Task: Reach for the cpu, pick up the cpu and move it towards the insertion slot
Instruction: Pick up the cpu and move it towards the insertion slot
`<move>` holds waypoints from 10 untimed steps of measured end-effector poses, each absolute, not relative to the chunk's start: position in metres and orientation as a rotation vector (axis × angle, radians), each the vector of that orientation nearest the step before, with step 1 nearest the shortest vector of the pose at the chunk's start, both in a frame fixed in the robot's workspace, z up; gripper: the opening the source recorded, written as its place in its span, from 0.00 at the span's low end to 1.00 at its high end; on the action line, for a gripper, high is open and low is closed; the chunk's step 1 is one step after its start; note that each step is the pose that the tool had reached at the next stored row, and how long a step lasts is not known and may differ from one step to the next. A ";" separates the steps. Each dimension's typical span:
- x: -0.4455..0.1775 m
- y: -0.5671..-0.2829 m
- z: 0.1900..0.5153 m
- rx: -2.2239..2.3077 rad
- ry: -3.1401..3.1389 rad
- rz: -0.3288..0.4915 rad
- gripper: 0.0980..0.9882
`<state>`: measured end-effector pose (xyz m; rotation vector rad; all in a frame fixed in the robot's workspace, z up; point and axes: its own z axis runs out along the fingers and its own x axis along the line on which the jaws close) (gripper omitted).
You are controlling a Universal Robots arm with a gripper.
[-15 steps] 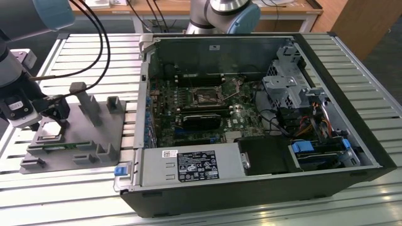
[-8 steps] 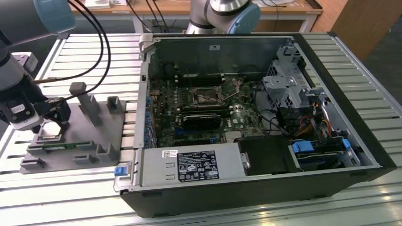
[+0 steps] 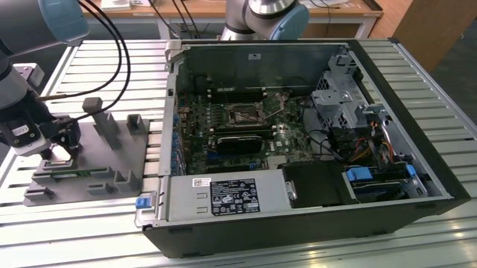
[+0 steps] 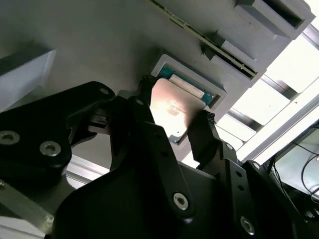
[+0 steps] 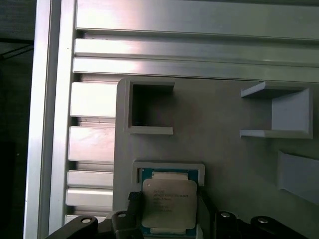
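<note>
Arm stoops over the grey fixture (exterior view's left), the claw seemingly pinching the cpu between 2 fingers.

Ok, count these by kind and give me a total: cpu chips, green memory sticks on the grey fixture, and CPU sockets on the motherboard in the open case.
cpu: 1
memory stick: 1
insertion slot: 1
Total: 3
</note>
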<state>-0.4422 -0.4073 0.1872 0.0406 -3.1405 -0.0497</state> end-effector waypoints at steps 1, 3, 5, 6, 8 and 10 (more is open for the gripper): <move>-0.443 -0.407 0.187 0.042 -3.140 -0.050 0.52; -0.443 -0.407 0.187 0.044 -3.141 -0.050 0.52; -0.444 -0.407 0.187 0.046 -3.140 -0.050 0.52; -0.445 -0.407 0.186 0.046 -3.141 -0.050 0.52; -0.445 -0.407 0.186 0.047 -3.140 -0.050 0.52; -0.445 -0.407 0.186 0.046 -3.140 -0.050 0.52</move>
